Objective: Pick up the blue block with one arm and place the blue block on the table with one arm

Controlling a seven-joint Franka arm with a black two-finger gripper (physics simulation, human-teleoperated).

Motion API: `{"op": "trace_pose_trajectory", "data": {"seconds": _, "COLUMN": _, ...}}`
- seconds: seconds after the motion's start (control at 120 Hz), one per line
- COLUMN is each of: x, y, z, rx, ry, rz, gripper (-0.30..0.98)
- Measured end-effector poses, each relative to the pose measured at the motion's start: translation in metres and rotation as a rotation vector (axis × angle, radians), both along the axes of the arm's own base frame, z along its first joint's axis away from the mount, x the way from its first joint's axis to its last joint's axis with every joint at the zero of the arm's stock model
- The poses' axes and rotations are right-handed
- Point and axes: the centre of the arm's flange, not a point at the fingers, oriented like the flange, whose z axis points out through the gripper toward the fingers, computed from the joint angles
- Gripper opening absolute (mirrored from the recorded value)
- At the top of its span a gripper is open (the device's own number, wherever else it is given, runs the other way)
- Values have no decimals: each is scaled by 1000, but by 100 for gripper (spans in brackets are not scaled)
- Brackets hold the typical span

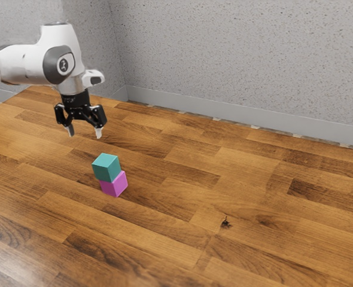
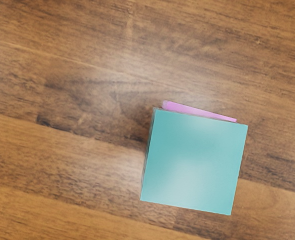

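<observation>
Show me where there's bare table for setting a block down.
Crowded: the blue block rests on the magenta block, with the open claw hovering higher up. Free: the wooden table between them and the gray baseboard, toward the exterior view's right, and toward its lower edge.

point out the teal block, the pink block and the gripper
teal block (image 2: 195,162): wrist view, its top face
pink block (image 1: 115,185): exterior view, a side face below the teal block
gripper (image 1: 84,134): exterior view, midway between its open fingertips
</observation>
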Motion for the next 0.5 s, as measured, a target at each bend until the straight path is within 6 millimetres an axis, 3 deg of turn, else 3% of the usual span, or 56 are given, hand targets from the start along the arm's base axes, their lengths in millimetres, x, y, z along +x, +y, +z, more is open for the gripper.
{"op": "trace_pose_trajectory", "data": {"seconds": 0.083, "x": -4, "y": 2, "z": -31, "rx": 18, "ry": -22, "rz": -15, "gripper": 69}}
{"op": "trace_pose_trajectory", "data": {"seconds": 0.25, "x": 4, "y": -6, "z": -38, "rx": 40, "ry": -98, "rz": -137, "gripper": 69}}
{"op": "trace_pose_trajectory", "data": {"seconds": 0.392, "x": 17, "y": -2, "z": -67, "rx": 33, "ry": -115, "rz": -185, "gripper": 69}}
{"op": "trace_pose_trajectory", "data": {"seconds": 0.5, "x": 30, "y": 4, "z": -78, "rx": 40, "ry": -134, "rz": -182, "gripper": 69}}
